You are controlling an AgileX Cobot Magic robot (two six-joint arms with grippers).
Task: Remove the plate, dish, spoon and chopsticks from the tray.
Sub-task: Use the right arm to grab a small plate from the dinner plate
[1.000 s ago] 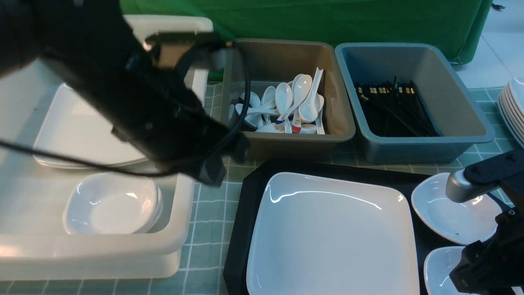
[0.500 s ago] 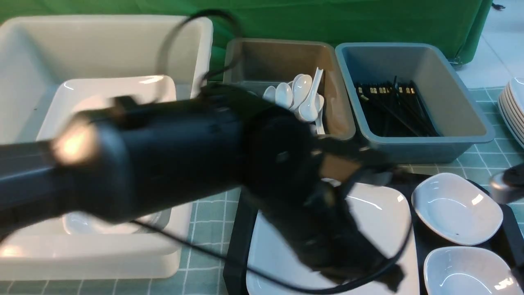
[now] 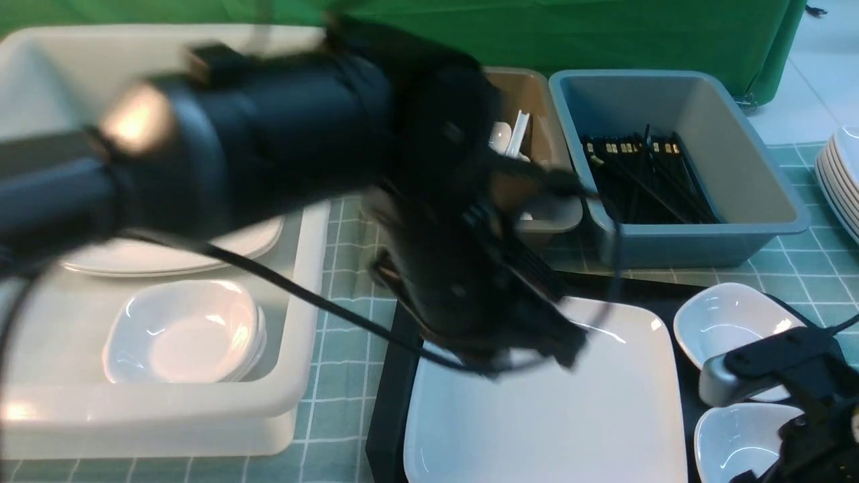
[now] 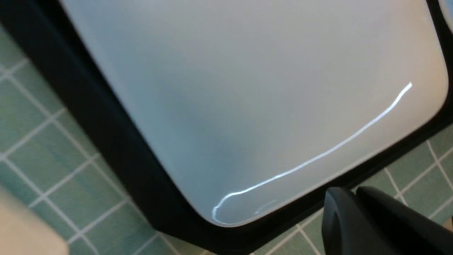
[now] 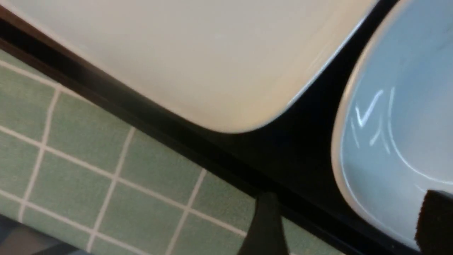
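Note:
The large white plate [image 3: 570, 416] lies on the black tray [image 3: 389, 402], with two small white dishes to its right, one far [image 3: 725, 329] and one near [image 3: 731, 443]. No spoon or chopsticks show on the tray. My blurred left arm [image 3: 436, 268] hangs over the plate's far left corner. Its gripper [image 4: 355, 192] is shut and empty, above the plate. The right gripper [image 5: 350, 223] is open and straddles the near dish's rim [image 5: 400, 141], one finger over the dish and the other past the tray edge [image 5: 300, 159].
A white tub [image 3: 295, 396] at left holds stacked plates [image 3: 168, 258] and small dishes [image 3: 181, 332]. Behind the tray stand a tan tub with spoons [image 3: 510, 137] and a blue-grey tub with chopsticks [image 3: 637, 174]. Stacked white plates [image 3: 842, 181] sit at far right.
The left arm swung from the white tub rightward over the tray and plate. The right arm drew out of frame, then came back in over the near dish with wider jaws.

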